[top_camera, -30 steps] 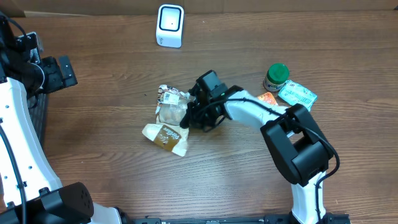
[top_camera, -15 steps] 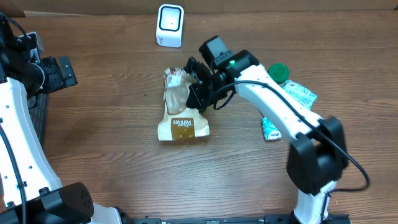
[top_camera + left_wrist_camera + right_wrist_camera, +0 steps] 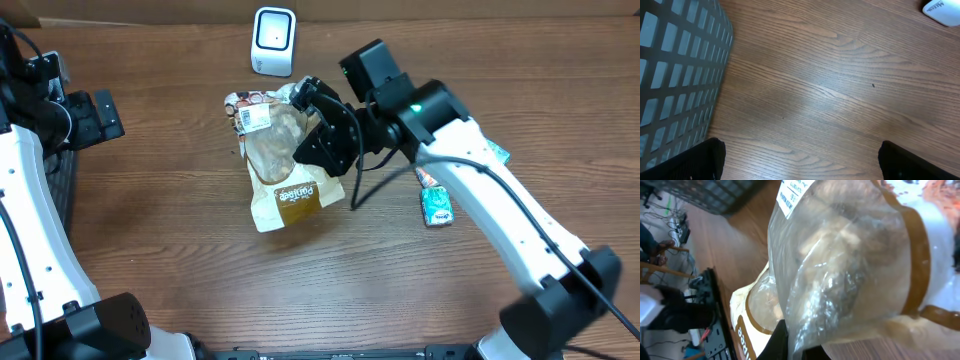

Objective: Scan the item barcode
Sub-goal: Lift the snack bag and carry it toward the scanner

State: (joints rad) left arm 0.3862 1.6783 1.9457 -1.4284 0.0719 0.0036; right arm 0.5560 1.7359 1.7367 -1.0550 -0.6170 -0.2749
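The item is a clear snack bag with a brown-and-white band; a white barcode label sits on its upper left corner. My right gripper is shut on the bag's right side and holds it above the table, just below the white scanner. In the right wrist view the bag fills the frame, the label at the top and a dark finger pinching the plastic at the bottom. My left gripper hangs open over bare wood at the far left.
A dark mesh basket stands at the table's left edge. A green packet lies right of the bag, and another packet shows behind the right arm. The scanner's corner appears in the left wrist view.
My right gripper has lifted the snack bag off the table and carried it up and back toward the scanner, turning the barcode label upward. The left arm has not moved.
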